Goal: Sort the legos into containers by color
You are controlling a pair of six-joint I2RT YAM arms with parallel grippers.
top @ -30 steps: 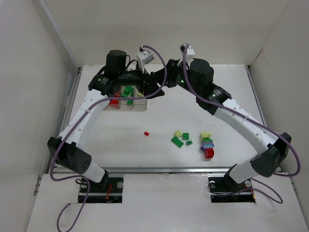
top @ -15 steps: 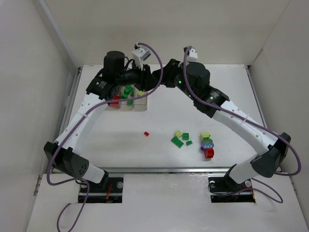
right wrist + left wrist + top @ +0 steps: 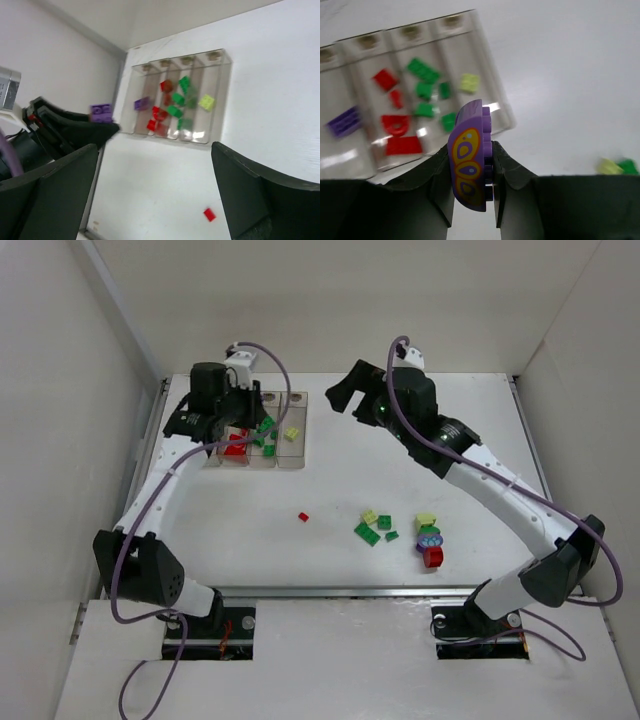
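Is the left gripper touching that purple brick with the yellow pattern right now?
Touching. The left wrist view shows the fingers of the left gripper pressed against both sides of the purple brick, with no gap on either side.

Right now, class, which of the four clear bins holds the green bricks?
The third bin counting from the purple-brick bin, lying between the red-brick bin and the last bin, with one pale yellow brick.
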